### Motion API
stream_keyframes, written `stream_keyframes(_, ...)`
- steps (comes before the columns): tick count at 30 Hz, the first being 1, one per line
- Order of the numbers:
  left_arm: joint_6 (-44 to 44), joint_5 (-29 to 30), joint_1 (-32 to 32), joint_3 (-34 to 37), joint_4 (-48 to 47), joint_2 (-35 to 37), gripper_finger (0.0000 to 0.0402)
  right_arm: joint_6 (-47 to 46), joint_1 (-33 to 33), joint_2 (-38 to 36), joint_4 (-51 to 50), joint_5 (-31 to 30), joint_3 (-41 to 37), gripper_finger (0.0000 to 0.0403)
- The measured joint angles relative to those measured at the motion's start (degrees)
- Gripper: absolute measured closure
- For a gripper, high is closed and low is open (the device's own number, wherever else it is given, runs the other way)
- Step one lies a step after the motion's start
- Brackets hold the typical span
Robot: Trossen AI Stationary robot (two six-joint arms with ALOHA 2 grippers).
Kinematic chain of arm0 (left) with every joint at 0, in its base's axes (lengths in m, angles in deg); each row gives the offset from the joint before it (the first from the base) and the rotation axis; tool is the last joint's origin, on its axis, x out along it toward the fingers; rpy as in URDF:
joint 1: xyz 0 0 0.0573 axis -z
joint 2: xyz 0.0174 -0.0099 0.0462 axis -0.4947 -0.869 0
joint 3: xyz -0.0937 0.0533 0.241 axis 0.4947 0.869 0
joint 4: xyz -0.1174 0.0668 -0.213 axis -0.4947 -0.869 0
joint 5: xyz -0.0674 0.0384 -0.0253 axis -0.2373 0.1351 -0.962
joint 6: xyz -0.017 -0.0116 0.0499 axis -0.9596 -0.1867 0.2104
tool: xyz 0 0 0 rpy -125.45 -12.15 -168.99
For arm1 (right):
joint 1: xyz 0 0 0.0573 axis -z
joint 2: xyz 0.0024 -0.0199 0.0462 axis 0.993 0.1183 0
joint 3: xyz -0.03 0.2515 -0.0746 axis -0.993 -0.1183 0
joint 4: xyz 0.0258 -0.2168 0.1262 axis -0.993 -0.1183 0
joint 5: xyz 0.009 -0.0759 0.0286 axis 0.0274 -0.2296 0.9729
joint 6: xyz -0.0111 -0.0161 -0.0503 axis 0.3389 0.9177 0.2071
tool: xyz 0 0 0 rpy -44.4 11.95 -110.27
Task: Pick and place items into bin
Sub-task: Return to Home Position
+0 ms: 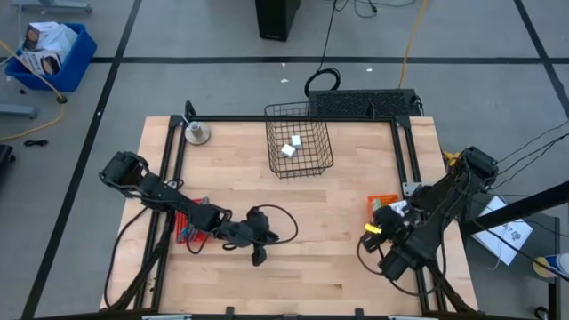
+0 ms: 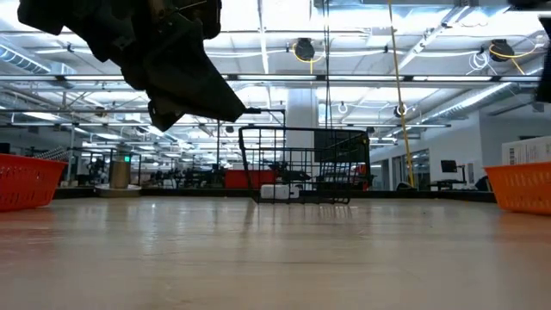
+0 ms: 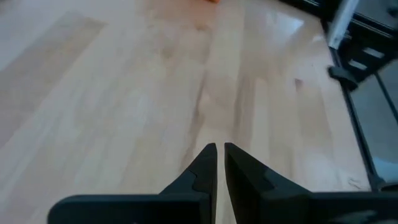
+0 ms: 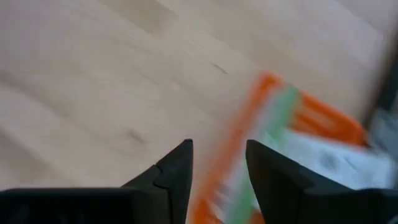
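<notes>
A wire bin (image 1: 300, 147) stands at the table's far middle with small white blocks (image 1: 291, 148) inside; the low view shows it too (image 2: 301, 164). An orange bin with green and white things in it stands on the table near the right edge. My right gripper (image 4: 219, 155) hovers open just over it, and the orange bin's blurred near edge (image 4: 230, 180) shows between the fingers. My left gripper (image 3: 220, 149) is shut with nothing in it, low over bare wood at the near left middle (image 1: 259, 258). My right gripper comes slanting down at the orange bin's edge (image 4: 227, 186), one finger on either side of it. The picture is blurred here, and I cannot tell whether either finger touches the orange bin.
A round grey metal piece (image 1: 197, 133) sits at the far left corner. Something red (image 1: 189, 228) lies under my left arm. A black frame (image 1: 293, 118) runs around the table. The low view shows orange bins at both sides (image 2: 26, 181) (image 2: 523, 187).
</notes>
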State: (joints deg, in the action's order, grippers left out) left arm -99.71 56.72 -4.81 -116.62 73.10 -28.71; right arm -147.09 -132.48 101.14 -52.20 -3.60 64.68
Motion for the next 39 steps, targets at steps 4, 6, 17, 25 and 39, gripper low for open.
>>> stream_keyframes(4, 8.6, -4.7, 1.0, 0.0, 5.5, 0.0, 0.0366, 12.4, -1.0, 0.0, 10.1, -15.3, 0.6, 0.0262)
stream_keyframes(6, 12.9, -8.4, 2.0, 0.0, 12.0, 0.0, 0.0366, 20.1, -0.9, -0.1, 15.6, -22.0, 0.6, 0.0261)
stream_keyframes(17, 28.8, -26.2, 6.5, 0.5, 19.2, 2.7, 0.0366, 73.6, 2.1, -8.2, 68.0, -18.0, -12.3, 0.0263)
stream_keyframes(25, 30.0, -21.7, 6.3, 8.6, 21.7, 11.6, 0.0366, 100.5, 14.4, -19.3, 106.5, 16.4, -30.6, 0.0263)
stream_keyframes(39, 30.8, -16.6, -2.8, 28.9, 24.7, 35.9, 0.0366, 97.7, 26.9, -48.9, 89.5, 24.4, -42.8, 0.0263)
